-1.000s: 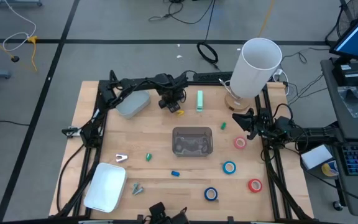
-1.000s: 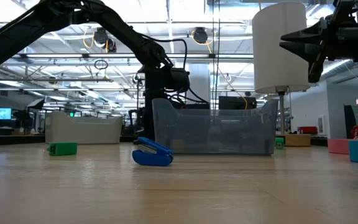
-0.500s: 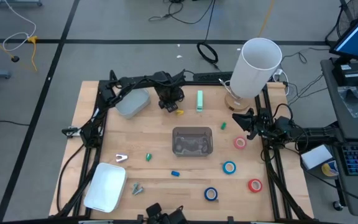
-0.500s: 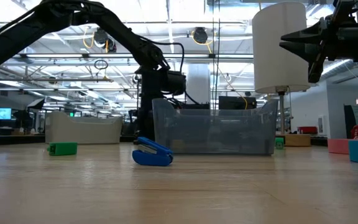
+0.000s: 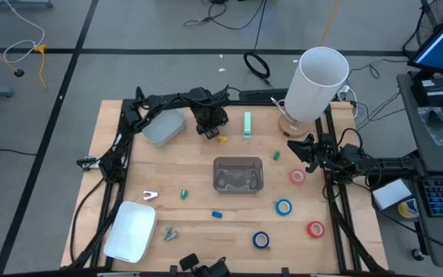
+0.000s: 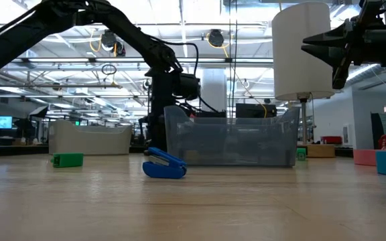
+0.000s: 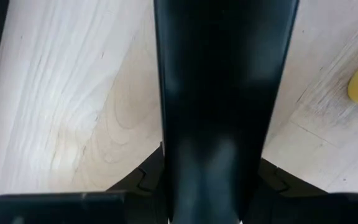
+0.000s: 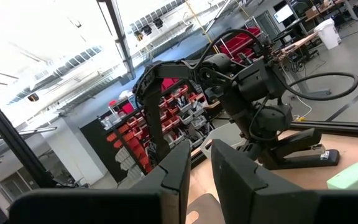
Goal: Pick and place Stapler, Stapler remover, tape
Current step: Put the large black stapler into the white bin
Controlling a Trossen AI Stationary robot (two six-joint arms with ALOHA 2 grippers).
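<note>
My left gripper (image 5: 210, 129) points down at the table's far middle, shut on a black stapler (image 8: 298, 154) that lies flat on the wood. In the left wrist view the stapler (image 7: 222, 93) fills the space between the fingers. A small blue stapler-like piece (image 5: 217, 215) lies near the middle. Tape rolls lie at the right: pinkish red (image 5: 297, 177), blue (image 5: 284, 206), blue (image 5: 261, 240) and red (image 5: 315, 228). My right gripper (image 5: 294, 144) waits slightly open, raised at the right side, holding nothing. My left gripper has the stapler's two long sides (image 7: 166, 168) between its two fingers (image 7: 146, 179). The fingers come from above, pointing down, and lie across the stapler. The stapler rests flat on the table, one end (image 8: 325, 155) sticking out past the gripper.
A clear bin (image 5: 238, 174) stands mid-table. A grey bin stands beside the left arm, a white tray (image 5: 131, 231) at the near left. A green block (image 5: 247, 125), a yellow bit (image 5: 221, 139) and a tall white cylinder (image 5: 319, 81) stand near the far edge.
My left wrist has tipped a little over the stapler while shifting a few centimetres. The stapler has kept its place on the table.
</note>
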